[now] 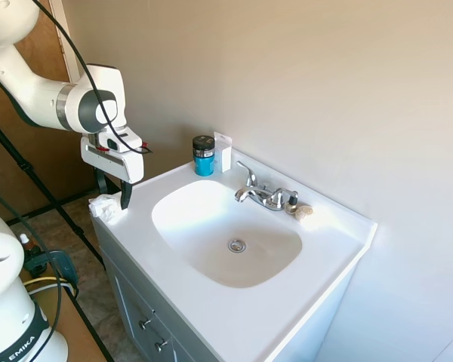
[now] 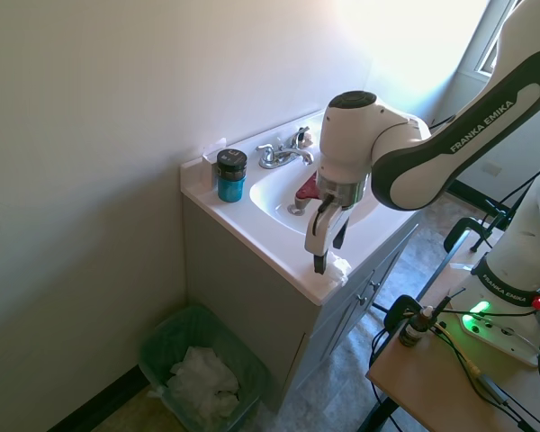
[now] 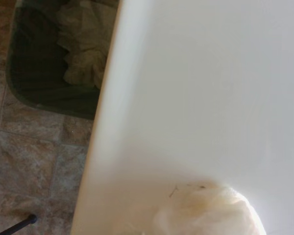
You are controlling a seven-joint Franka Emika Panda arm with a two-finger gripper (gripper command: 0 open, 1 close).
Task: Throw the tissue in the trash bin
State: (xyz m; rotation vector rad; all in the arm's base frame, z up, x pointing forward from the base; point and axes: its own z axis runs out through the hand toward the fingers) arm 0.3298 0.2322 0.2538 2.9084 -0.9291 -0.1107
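Tissue: a white crumpled wad, closest to the wrist camera, blurred at that picture's bottom edge; it lies on the white counter at the corner, close to the front edge, also seen in the second exterior view.
Gripper: pointing down over that corner — its 2 dark fingers are spread apart and hold nothing; their tips hang beside the wad, 1 on either side as the first exterior view shows it. Whether they touch the paper or the counter I cannot tell.
Trash bin: a green, see-through bin on the floor beside the cabinet, below the counter end where the wad lies; white crumpled paper sits inside. The wrist view shows it too, dark and past the counter edge.
Sink: an oval white basin set into the counter, with a metal drain and a chrome faucet at the back.
Jar: a blue jar with a black lid at the back of the counter by the wall, a flat white card upright just beside it.
Beige lump: a small brownish lump beside the faucet — well apart from the wad.
Floor: brown stone-look tiles.
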